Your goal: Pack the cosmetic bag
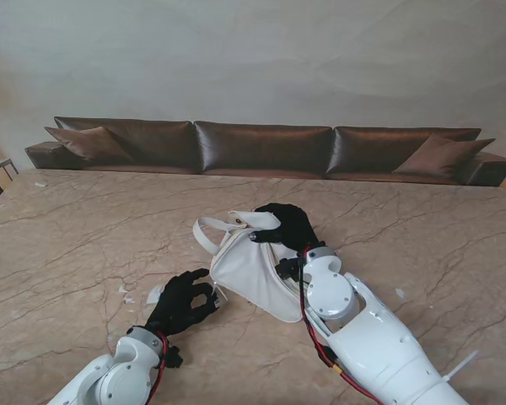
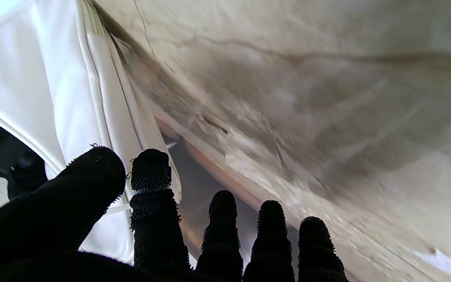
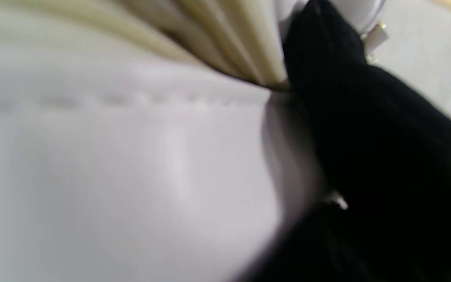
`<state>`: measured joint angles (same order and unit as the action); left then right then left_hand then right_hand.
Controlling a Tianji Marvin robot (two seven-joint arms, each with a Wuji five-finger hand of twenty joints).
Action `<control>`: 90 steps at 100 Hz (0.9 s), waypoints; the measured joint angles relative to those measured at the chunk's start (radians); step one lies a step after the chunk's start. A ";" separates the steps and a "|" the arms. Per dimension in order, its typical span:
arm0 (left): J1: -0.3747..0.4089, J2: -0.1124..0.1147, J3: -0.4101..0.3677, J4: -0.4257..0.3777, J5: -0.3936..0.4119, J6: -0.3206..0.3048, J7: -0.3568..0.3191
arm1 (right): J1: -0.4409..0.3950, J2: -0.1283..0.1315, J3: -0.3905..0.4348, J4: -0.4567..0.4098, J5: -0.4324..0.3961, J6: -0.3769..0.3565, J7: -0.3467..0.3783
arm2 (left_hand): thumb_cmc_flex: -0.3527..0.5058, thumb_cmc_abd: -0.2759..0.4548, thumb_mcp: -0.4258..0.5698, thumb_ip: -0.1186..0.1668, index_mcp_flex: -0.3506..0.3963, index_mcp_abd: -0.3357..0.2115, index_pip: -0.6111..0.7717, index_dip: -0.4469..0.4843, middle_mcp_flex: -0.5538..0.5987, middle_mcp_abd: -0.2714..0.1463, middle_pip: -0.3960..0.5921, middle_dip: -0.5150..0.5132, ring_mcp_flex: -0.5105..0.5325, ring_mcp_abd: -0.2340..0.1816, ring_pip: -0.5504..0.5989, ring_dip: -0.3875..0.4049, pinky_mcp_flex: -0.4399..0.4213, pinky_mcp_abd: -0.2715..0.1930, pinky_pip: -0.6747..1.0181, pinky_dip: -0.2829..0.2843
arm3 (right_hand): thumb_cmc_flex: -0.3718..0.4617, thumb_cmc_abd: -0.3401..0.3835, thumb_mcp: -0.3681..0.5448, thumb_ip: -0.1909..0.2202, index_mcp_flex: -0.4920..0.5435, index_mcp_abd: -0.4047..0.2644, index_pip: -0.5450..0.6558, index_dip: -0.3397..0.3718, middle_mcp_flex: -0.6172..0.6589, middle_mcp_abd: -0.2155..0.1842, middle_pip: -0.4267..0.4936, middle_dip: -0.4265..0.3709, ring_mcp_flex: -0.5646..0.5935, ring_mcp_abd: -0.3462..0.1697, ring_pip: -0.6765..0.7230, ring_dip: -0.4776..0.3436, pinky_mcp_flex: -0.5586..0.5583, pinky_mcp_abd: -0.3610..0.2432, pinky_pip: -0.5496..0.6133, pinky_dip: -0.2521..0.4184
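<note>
The white cosmetics bag (image 1: 246, 268) lies on the marble table (image 1: 84, 228), its looped handle (image 1: 204, 232) on its far left side. My right hand (image 1: 285, 226), in a black glove, is shut on the bag's top edge; the right wrist view shows only the blurred bag wall (image 3: 123, 168) and the creamy folds (image 3: 225, 43) beside my fingers (image 3: 350, 117). My left hand (image 1: 183, 302) sits at the bag's near left corner. Its thumb (image 2: 92, 176) and index finger (image 2: 151, 176) are beside a thin white pull strip (image 2: 116, 208) coming off the bag (image 2: 33, 90). The other fingers are spread.
Small white scraps (image 1: 154, 293) lie on the table just left of my left hand, and another bit (image 1: 400, 293) lies to the right of the bag. A brown sofa (image 1: 261, 148) runs along the table's far edge.
</note>
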<state>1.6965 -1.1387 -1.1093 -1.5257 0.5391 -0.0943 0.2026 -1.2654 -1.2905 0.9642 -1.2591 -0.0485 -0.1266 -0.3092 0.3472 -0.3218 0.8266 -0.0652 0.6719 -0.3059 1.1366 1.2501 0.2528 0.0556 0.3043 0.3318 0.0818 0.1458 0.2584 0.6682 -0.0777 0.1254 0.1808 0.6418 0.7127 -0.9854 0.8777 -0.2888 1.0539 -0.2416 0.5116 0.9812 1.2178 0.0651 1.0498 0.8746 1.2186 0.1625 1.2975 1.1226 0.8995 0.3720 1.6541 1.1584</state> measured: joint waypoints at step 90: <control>0.026 -0.010 -0.019 -0.013 -0.050 0.000 -0.002 | -0.016 0.058 0.055 -0.088 -0.076 0.009 0.181 | 0.021 0.034 0.000 -0.001 -0.322 0.169 -0.472 -0.724 0.028 -0.014 0.004 0.005 0.155 0.002 -0.069 -0.162 -0.007 0.020 0.035 0.163 | 0.014 -0.024 0.001 0.013 0.019 -0.038 0.000 0.030 0.001 0.002 0.002 0.001 -0.001 0.003 -0.024 -0.007 -0.008 0.000 0.000 0.011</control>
<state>1.7221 -1.1487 -1.1283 -1.5383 0.4889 -0.0944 0.2001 -1.2811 -1.2328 1.0197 -1.3474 -0.1248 -0.1178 -0.1280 0.3681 -0.2879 0.8268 -0.0665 0.3502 -0.1372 0.6646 0.5259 0.2804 0.0420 0.3081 0.3364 0.2371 0.1476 0.1895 0.5059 -0.0851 0.1455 0.2156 0.8043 0.7271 -1.0094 0.8787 -0.2758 1.0726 -0.2799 0.5116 1.0116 1.2184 0.0672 1.0513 0.8757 1.2177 0.1655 1.2731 1.1153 0.8916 0.3724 1.6541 1.1691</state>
